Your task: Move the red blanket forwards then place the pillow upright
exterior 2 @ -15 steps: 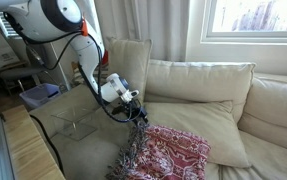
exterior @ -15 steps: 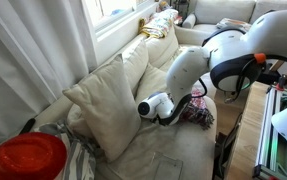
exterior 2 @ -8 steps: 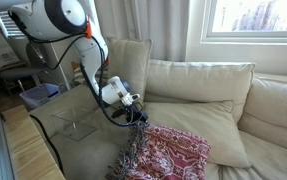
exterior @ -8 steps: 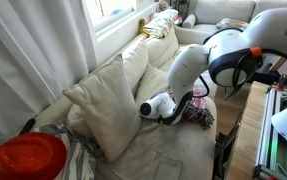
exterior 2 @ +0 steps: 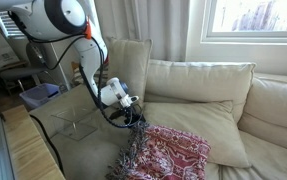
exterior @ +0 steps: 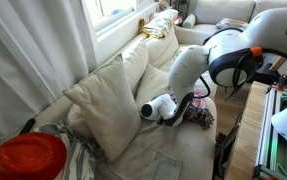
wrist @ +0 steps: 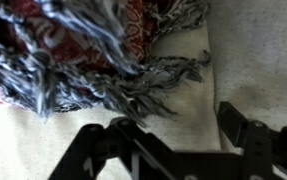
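The red patterned blanket (exterior 2: pixel 173 152) with grey fringe lies on the sofa seat; it also shows in an exterior view (exterior: pixel 197 113) and fills the top of the wrist view (wrist: pixel 73 45). A cream pillow (exterior: pixel 105 105) leans against the sofa back at the armrest end; it stands in an exterior view (exterior 2: pixel 129 62). My gripper (exterior 2: pixel 133 112) hovers low at the blanket's fringed edge, and also shows in an exterior view (exterior: pixel 173 117). In the wrist view its fingers (wrist: pixel 173 125) are apart, with bare cushion between them and the fringe just beyond.
The cream sofa (exterior 2: pixel 223 100) runs under a window with white curtains (exterior: pixel 23 50). A red round object (exterior: pixel 25 158) sits in the foreground. A clear plastic stand (exterior 2: pixel 73 125) rests on the seat cushion. A table edge and equipment (exterior: pixel 283 120) stand beside the sofa.
The gripper has shifted very slightly at the blanket's fringe; the blanket and pillow have not visibly moved.
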